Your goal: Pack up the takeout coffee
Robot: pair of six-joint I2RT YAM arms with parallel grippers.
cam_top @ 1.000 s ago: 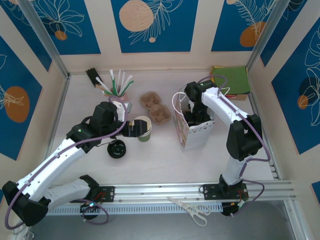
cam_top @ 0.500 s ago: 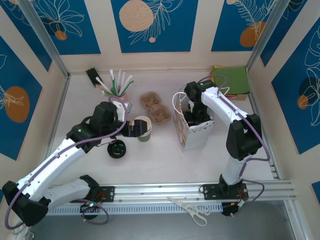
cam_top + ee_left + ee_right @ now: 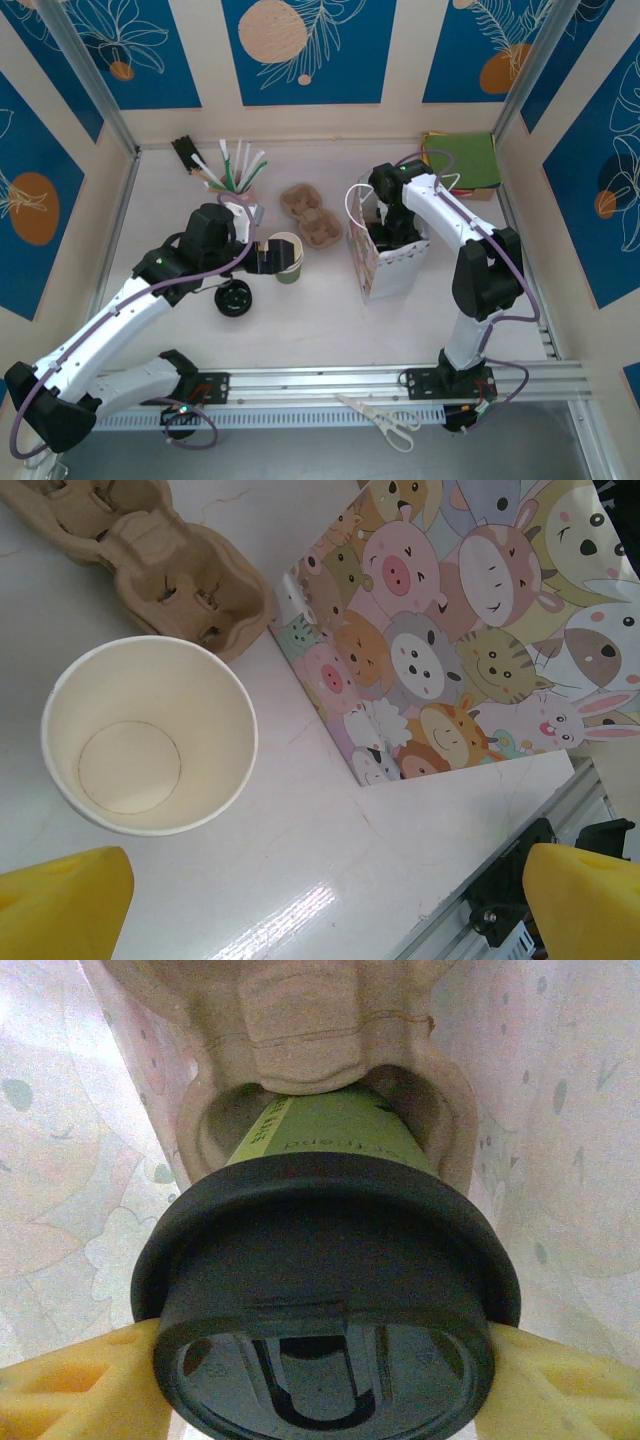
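The takeout coffee, an olive-green cup under a black lid, sits in a well of a cardboard carrier inside the white cartoon-animal bag. My right gripper reaches down into the bag. Its yellow fingers press on both sides of the lid. In the top view the right gripper is sunk in the bag's mouth and the coffee is hidden. My left gripper hangs open over bare table beside a lidless green cup, holding nothing.
That lidless cup stands just right of the left gripper. A lone black lid lies nearer the front. An empty cardboard carrier, a cup of straws and stirrers, green napkins and scissors are around.
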